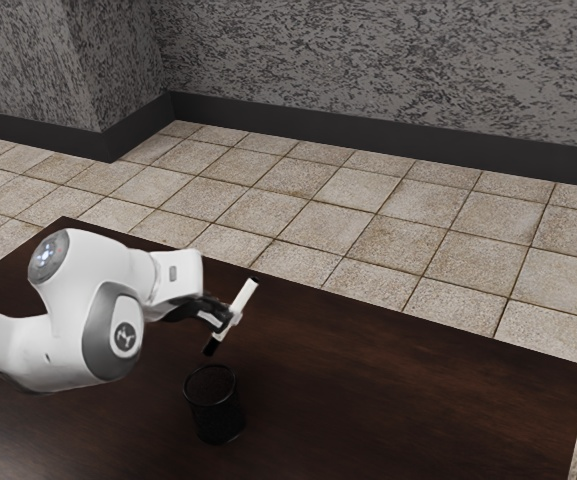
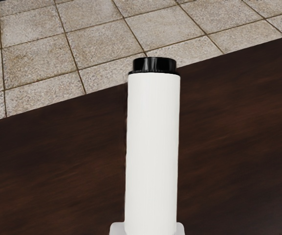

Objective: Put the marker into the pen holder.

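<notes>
My gripper (image 1: 228,317) is above the table, shut on the white marker (image 1: 244,297), which it holds at a tilt. The marker's black lower end hangs a little above the rim of the black pen holder (image 1: 216,408), apart from it in the exterior view. The pen holder stands upright on the table. In the wrist view, the white marker (image 2: 152,152) with its black end runs up from the gripper (image 2: 147,229), whose pale fingertips touch it from both sides.
The dark wooden table (image 1: 398,380) extends toward the exterior view's right, and its far edge borders a tiled floor (image 1: 368,230). Behind the floor rises a grey patterned wall (image 1: 388,70) with a dark baseboard.
</notes>
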Robot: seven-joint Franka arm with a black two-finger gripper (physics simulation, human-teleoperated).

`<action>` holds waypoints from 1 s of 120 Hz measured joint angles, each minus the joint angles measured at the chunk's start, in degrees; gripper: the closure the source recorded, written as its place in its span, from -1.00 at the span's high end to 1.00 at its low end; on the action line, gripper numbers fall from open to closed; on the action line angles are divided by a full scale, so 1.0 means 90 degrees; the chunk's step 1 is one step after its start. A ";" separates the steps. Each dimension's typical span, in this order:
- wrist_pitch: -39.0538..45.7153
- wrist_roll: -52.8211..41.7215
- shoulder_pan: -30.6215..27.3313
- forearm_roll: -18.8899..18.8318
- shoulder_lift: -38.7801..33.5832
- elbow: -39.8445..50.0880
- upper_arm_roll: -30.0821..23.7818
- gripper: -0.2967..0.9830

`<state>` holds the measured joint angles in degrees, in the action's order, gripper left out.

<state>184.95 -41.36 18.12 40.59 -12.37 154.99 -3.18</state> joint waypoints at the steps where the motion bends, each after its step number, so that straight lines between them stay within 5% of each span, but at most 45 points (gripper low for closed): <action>1: -0.0006 -0.0002 0.0012 0.0010 -0.0013 0.0014 0.0000 -0.69; 66: -0.0272 -0.0095 0.0243 0.0338 -0.0075 0.0485 -0.0009 -0.68; 104: -0.0419 -0.0053 0.0242 0.0283 -0.0072 0.0440 -0.0004 0.08; 120: -0.1156 -0.0102 -0.0283 0.0116 -0.0376 0.0117 0.0036 0.28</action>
<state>174.55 -42.28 15.58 41.63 -15.75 156.04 -2.85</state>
